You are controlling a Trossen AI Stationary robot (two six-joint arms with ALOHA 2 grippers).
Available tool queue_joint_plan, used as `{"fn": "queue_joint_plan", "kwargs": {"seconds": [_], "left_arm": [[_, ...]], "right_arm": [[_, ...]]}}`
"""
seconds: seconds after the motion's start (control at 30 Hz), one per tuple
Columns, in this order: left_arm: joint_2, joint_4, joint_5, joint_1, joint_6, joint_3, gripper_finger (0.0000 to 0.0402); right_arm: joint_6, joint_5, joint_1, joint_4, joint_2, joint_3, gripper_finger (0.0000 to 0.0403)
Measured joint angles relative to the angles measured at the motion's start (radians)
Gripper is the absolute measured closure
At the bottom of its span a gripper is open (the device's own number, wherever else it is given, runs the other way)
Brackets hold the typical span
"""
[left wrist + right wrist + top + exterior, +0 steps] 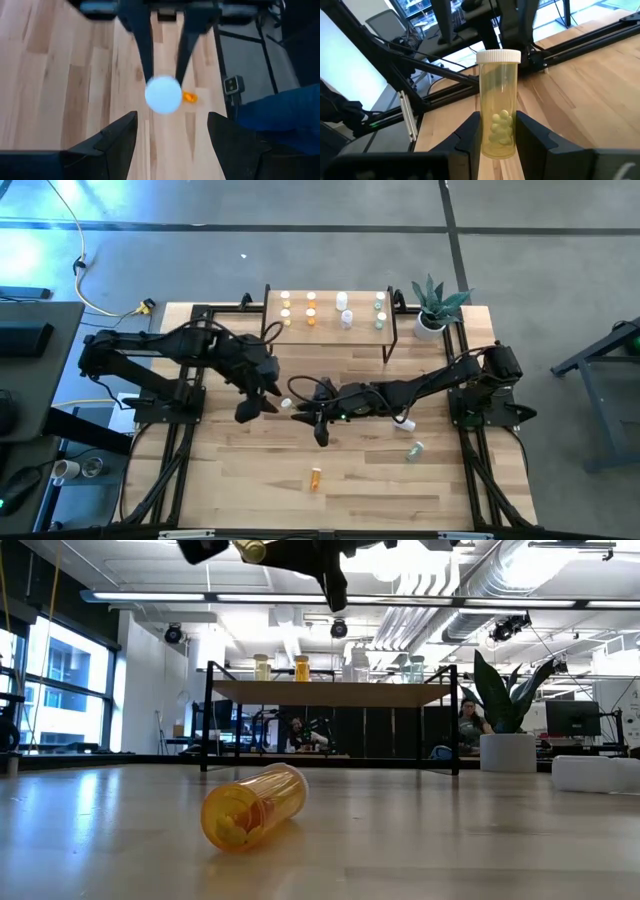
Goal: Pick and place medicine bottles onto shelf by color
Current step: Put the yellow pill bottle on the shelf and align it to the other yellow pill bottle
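The right hand (pixel 497 131) is clamped on a yellow bottle (pixel 498 102) with a white cap, upright between its fingers above the counter (pixel 360 470). Facing it, the left hand (pixel 172 137) hangs spread wide and empty. Beyond both hands the shelf (pixel 330 332) carries more bottles; an orange bottle (pixel 316 477) lies in front of them.

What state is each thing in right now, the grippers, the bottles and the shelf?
Right gripper: shut on yellow bottle, capped, upright between its fingers.
Left gripper: open, facing that bottle's white cap.
Orange bottle: lying on the table, capped.
Shelf: holding upright bottles.
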Motion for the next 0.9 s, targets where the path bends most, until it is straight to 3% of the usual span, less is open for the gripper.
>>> {"fn": "queue_joint_plan", "kwargs": {"seconds": [0.73, 0.9], "left_arm": [[0.103, 0.073, 0.03, 0.0, 0.008, 0.0, 0.0173], [0.103, 0.085, 0.037, 0.0, 0.008, 0.0, 0.0195]], "right_arm": [[0.001, -0.003, 0.0, -0.019, 0.0, 0.0, 0.0315], [0.001, -0.002, 0.0, -0.019, 0.0, 0.0, 0.0315]]}}
